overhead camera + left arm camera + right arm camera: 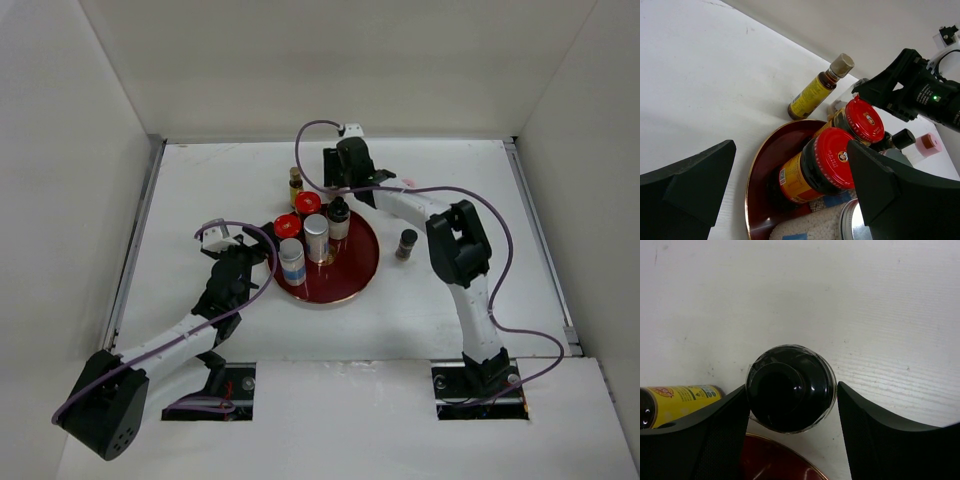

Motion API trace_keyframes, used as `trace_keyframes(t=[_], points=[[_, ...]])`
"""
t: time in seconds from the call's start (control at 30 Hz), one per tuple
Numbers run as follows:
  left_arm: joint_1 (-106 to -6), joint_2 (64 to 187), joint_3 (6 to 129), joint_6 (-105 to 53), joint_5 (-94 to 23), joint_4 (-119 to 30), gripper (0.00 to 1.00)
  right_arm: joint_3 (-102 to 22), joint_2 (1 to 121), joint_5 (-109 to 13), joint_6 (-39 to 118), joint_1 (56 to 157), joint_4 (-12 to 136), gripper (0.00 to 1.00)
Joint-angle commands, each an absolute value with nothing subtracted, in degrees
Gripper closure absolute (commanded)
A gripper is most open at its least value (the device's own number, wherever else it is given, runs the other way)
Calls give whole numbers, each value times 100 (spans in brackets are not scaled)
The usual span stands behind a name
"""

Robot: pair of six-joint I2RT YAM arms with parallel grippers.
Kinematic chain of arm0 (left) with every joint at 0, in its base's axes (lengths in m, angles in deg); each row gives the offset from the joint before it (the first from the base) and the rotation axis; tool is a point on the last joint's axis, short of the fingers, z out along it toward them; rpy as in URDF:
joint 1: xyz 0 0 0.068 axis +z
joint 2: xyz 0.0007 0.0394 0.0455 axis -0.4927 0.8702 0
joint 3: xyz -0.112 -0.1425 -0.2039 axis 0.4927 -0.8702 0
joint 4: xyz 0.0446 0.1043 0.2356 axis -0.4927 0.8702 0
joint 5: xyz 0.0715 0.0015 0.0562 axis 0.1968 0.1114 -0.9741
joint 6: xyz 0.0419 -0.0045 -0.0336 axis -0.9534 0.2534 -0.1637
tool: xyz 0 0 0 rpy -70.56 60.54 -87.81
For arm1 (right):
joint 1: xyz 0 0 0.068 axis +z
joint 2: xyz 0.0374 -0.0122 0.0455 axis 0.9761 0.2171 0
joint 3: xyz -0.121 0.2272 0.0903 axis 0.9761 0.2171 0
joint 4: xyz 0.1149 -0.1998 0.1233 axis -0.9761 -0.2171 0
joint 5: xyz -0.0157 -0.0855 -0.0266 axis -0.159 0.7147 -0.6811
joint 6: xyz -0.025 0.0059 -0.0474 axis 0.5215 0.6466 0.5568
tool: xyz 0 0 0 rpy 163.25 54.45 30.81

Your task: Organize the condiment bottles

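The black-capped bottle [790,395] stood upright at the red tray's [775,460] far rim, directly between the fingers of the right hand [791,388], clamping unconfirmed; the left hand [790,145], spread wide, hung farther off.

Top camera: high up, behind arm bases, looks down on whole white table [200,200]; far away, things look small.
Left wrist camera: low and close, looks sideways across table, past left gripper fingers [885,190], at red tray [762,165].
Right wrist camera: looks straight down, very close, on black-capped bottle [790,387] between right gripper fingers [890,440].
All three see tray rim and yellow-labelled bottle [682,394].
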State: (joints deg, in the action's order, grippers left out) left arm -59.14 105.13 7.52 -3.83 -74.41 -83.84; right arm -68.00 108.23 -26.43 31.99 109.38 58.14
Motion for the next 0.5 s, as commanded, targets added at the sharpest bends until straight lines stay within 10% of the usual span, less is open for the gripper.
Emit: trace_keyframes(t=[0.0,0.47], points=[[-5874,10427,706,-340,-7397,-8721,4,-6820,10524,-2372,3206,10914,6546,41],[-5830,10409,671,-349,-7423,-8721,4,-4562,8134,-1782,2933,10739,8121,45]])
